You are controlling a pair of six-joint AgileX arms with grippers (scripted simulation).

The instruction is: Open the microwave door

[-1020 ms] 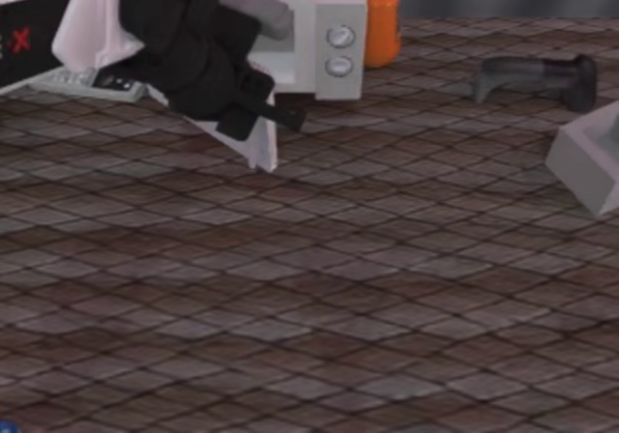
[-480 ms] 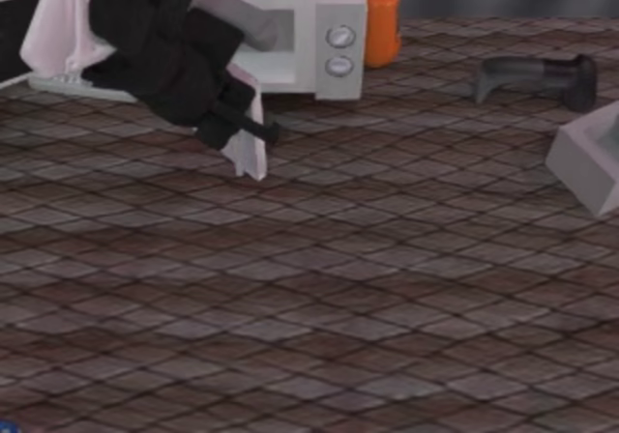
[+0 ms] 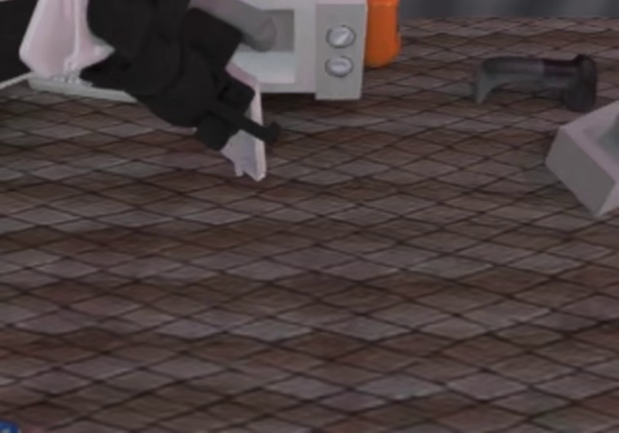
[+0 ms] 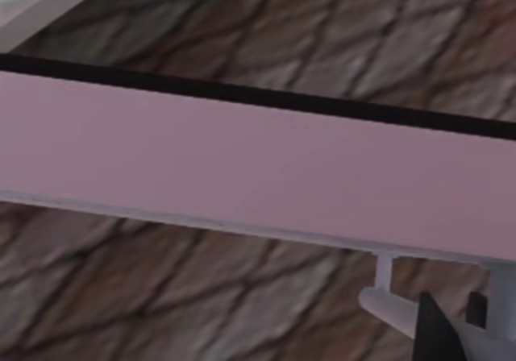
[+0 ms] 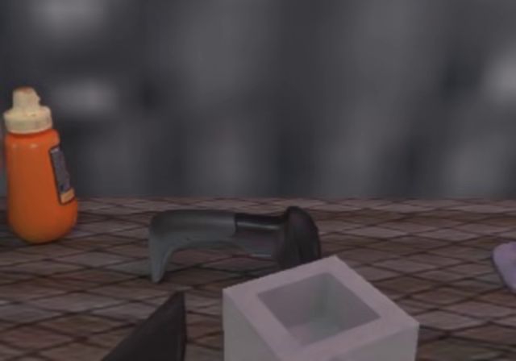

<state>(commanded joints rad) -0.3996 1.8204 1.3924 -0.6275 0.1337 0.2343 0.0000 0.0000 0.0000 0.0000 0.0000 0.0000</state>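
Note:
The white-grey microwave (image 3: 309,8) stands at the table's back left, its two silver knobs (image 3: 339,37) on the right-hand panel. The microwave door (image 3: 251,153) is swung out towards the front, and the cavity (image 3: 280,42) shows behind it. My left gripper (image 3: 253,129) is at the door's free edge, black arm above it. In the left wrist view the door's edge (image 4: 258,168) runs across as a wide pale band, and a black finger (image 4: 435,333) lies over the thin white handle (image 4: 385,303). My right gripper (image 5: 157,337) is out of the top view.
An orange bottle (image 3: 382,17) stands right of the microwave. A dark grey hand-held scanner (image 3: 537,77) lies at the back right. A plain grey open box (image 3: 590,158) sits at the right edge, close in front of the right wrist camera (image 5: 318,313).
Over the last second the door swung further open, to the left, with my left gripper on it. In the last half second almost nothing moved.

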